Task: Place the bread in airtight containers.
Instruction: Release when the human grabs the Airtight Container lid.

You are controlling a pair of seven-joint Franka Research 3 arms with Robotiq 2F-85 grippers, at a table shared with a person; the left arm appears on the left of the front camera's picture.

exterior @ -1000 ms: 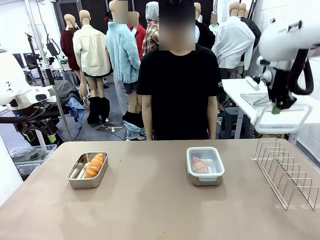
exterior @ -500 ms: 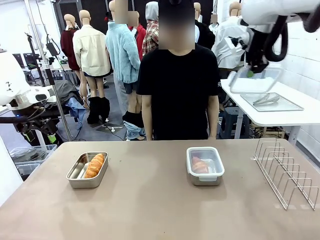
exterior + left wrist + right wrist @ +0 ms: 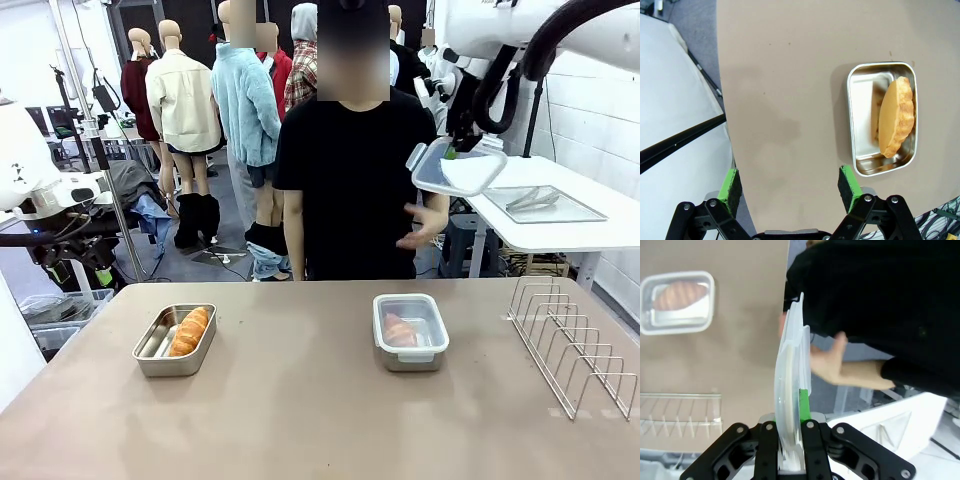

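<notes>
We carry the clear plastic snap lid clamped edge-on in our right gripper, left gripper gaping idle; hand it to the person in the black T-shirt; the open rectangular steel tin is at nine o'clock, holding the golden-brown croissant.

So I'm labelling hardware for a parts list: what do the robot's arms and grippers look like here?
Both arms have glossy white rounded shells; the right arm carries a thick black cable looping beside it. The left gripper and right gripper are black two-finger units with pinned linkage bars showing silver rivets, and their fingers wear bright green pads.
</notes>
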